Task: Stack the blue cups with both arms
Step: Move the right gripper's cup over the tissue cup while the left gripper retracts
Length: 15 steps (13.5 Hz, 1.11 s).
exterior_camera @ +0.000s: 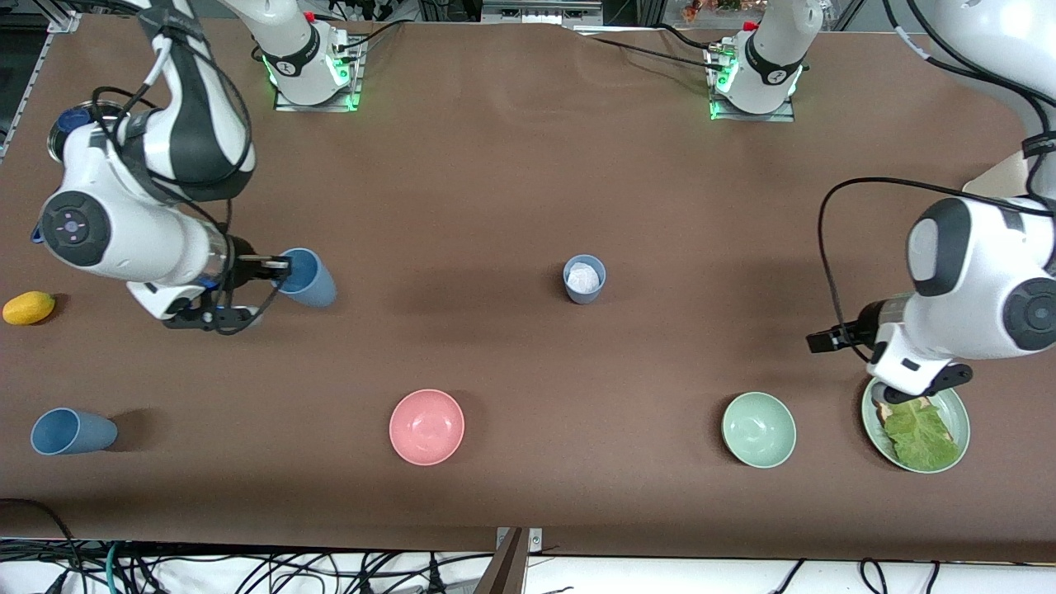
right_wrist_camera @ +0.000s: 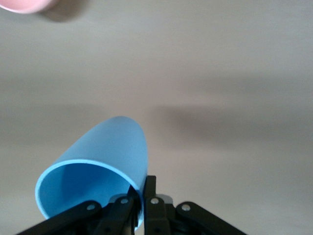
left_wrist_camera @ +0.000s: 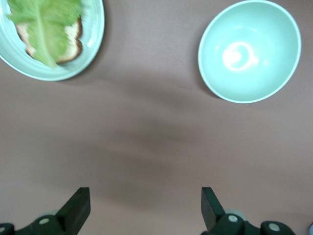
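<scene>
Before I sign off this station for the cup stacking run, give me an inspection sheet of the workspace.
Surface: brown table, no spills seen.
Job's things: held cup pinched by its rim; upright cup mid-table, something white inside; lying cup on its side at the right arm's end.
Clutter: pink bowl, green bowl, plate with bread and lettuce, yellow fruit.
Grippers: right gripper shut on the held cup; left gripper open over bare table beside the plate.
Cables: black cable looping off the left arm.
Surroundings: tangled wires below the table edge.
</scene>
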### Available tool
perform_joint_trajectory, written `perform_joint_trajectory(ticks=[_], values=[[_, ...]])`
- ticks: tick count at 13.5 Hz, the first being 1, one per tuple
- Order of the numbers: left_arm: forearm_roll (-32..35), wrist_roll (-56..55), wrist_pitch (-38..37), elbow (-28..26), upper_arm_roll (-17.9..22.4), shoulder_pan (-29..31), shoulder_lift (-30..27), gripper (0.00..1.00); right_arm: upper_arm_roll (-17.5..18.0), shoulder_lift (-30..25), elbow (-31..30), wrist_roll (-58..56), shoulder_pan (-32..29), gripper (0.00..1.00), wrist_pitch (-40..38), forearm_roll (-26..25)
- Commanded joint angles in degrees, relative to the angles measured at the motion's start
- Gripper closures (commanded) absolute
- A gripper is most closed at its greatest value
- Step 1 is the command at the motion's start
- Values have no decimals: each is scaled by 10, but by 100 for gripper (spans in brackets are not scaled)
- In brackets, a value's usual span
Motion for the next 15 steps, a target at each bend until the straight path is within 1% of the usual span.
perform_joint_trajectory(ticks=[1, 3, 5, 7, 9, 12, 15], values=[[14, 46, -20, 5, -9, 19, -11, 0, -4, 45, 83, 86, 52, 100, -24, 15], [14, 48, -21, 5, -9, 18, -11, 0, -3, 71, 115, 160, 90, 100, -16, 16], [14, 69, -25, 5, -9, 20, -13, 0, -4, 110, 165, 271, 147, 100, -4, 37], [13, 111, -60, 4, -9, 24, -24, 0, -4, 144, 203, 397, 201, 100, 14, 38], [13, 121, -82, 4, -9, 25, -41, 0, -4, 155, 205, 471, 236, 100, 52, 38], [14, 122, -100, 1, -11, 26, -81, 0, -4, 158, 207, 525, 273, 100, 84, 38], [6, 186, -100, -43, -9, 19, -156, 0, -3, 166, 214, 595, 304, 100, 146, 38]])
